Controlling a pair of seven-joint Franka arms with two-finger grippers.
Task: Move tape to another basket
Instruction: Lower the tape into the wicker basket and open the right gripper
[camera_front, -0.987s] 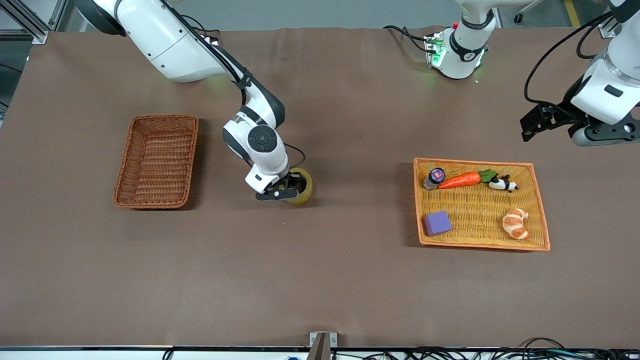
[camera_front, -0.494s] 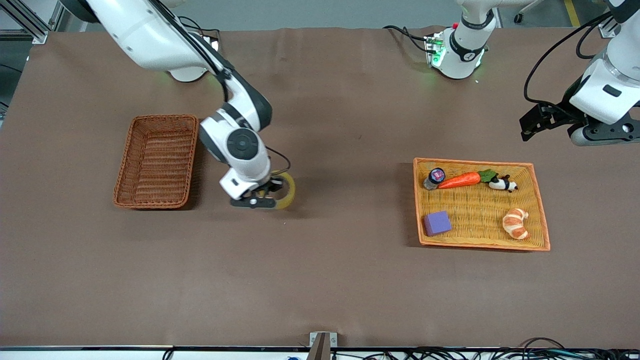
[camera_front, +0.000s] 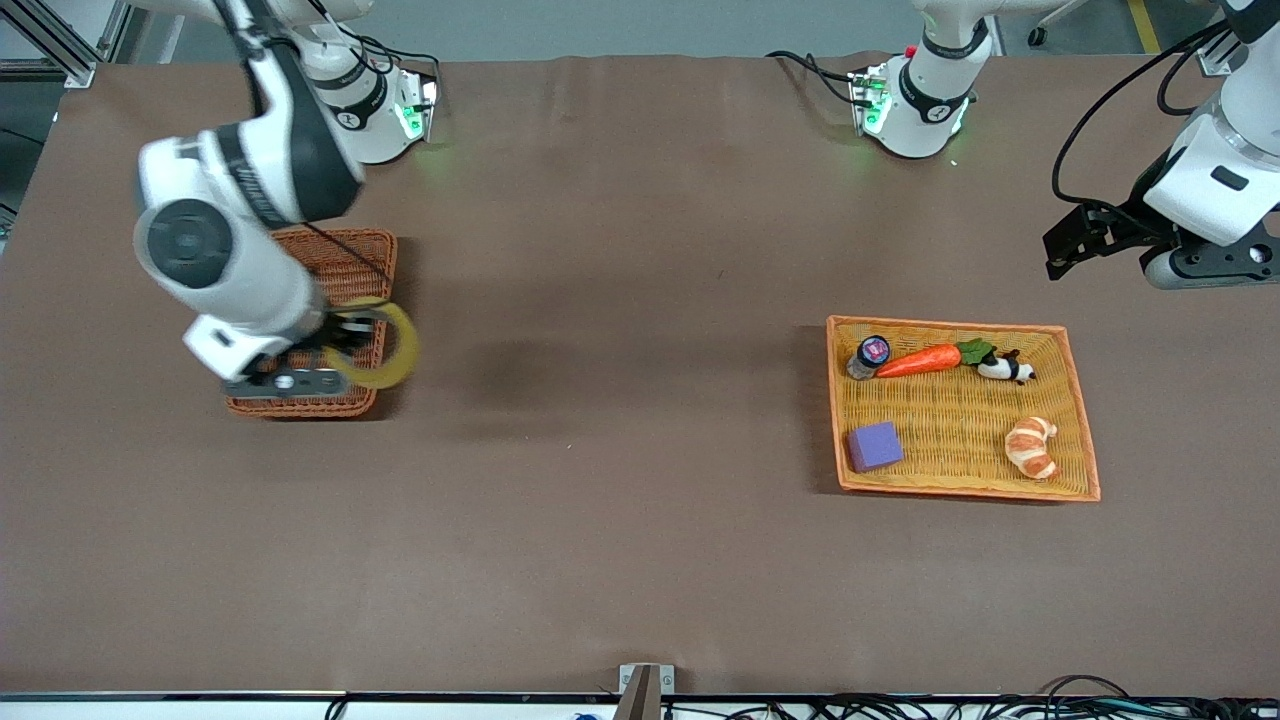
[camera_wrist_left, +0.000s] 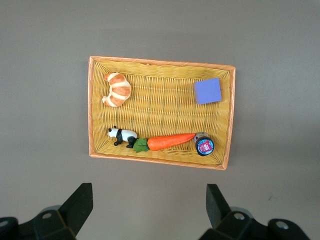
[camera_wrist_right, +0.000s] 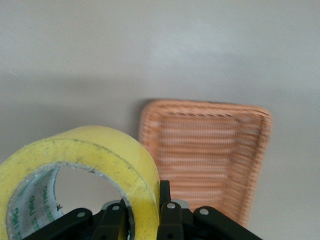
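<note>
My right gripper (camera_front: 338, 345) is shut on the wall of the yellowish tape roll (camera_front: 392, 345) and holds it in the air over the edge of the reddish-brown wicker basket (camera_front: 345, 262) at the right arm's end of the table. In the right wrist view the tape (camera_wrist_right: 95, 160) sits clamped between the fingers (camera_wrist_right: 167, 197), with the basket (camera_wrist_right: 210, 150) below. My left gripper (camera_front: 1085, 240) is open and empty, waiting above the table near the orange-yellow tray.
The orange-yellow woven tray (camera_front: 950, 410) holds a purple cube (camera_front: 875, 446), a croissant (camera_front: 1031, 447), a carrot (camera_front: 920, 360), a toy panda (camera_front: 1005, 369) and a small jar (camera_front: 868, 356). The left wrist view shows the same tray (camera_wrist_left: 160, 107).
My right arm has lifted the tape off the table and carried it toward the right arm's end, to over the wicker basket's edge. The left arm has barely moved.
</note>
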